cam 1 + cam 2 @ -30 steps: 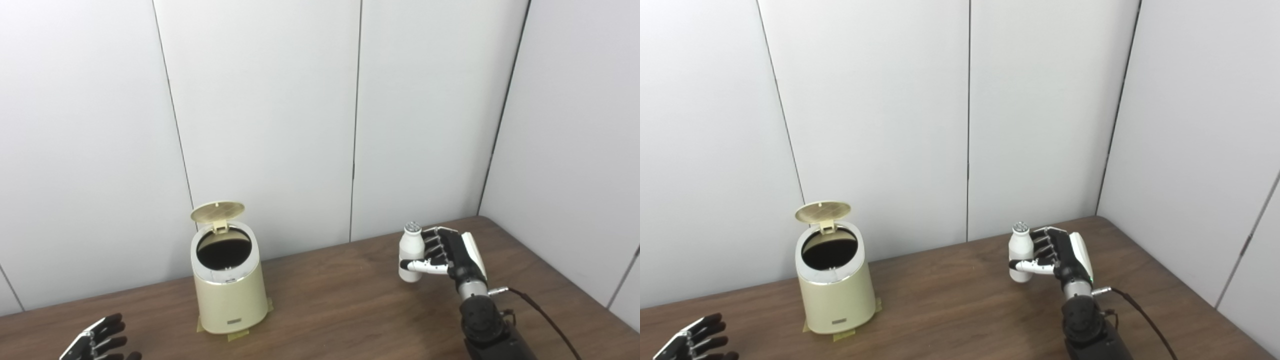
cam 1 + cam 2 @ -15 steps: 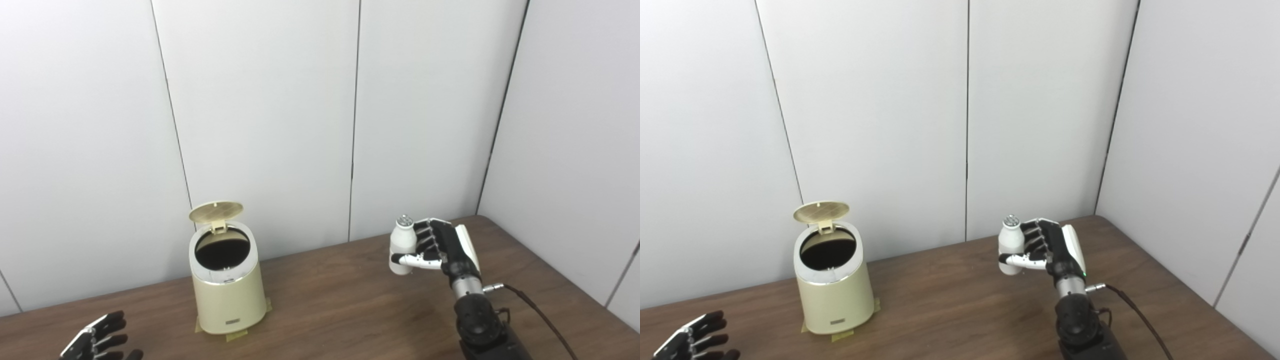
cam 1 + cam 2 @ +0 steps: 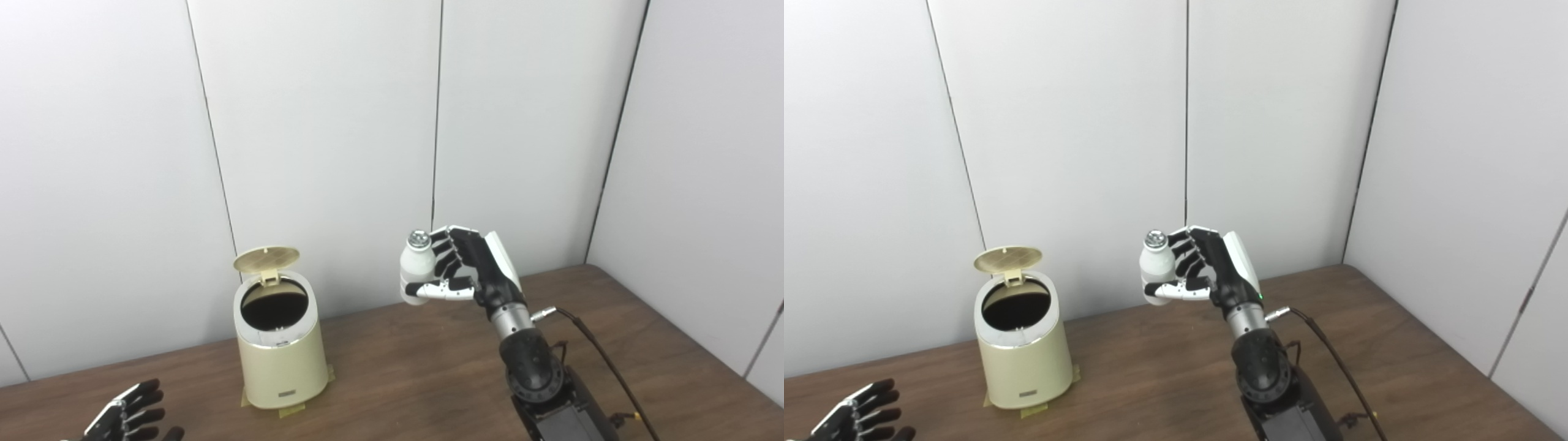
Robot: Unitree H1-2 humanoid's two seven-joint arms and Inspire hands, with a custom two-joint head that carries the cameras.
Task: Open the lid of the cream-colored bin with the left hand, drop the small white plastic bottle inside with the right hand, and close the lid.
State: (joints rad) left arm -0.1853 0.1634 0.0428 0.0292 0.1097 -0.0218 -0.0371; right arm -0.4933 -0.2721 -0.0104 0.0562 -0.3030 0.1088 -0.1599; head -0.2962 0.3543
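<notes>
The first step can be judged done: the lid (image 3: pixel 266 258) of the bin (image 3: pixel 280 361) stands tipped up at the back, and the dark opening is fully exposed. The bin rests on the worktop (image 3: pixel 416 367), left of centre, with tape at its base.

The bottle (image 3: pixel 414 267) is pinched upright in the right robot hand (image 3: pixel 470 269), fingers wrapped behind it and the thumb laid across its lower front (the cap is uppermost). It is held in the air above the worktop, to the right of the bin and higher than the rim, well apart from the opening.

The left robot hand (image 3: pixel 125 419) is seen low at the bottom left corner, fingers spread and nothing held, near the bin but not touching it.

What is left, as judged from this: the bottle is to be carried over the opening and released, and the lid is then to be shut. Roughly a third of the task appears complete.
</notes>
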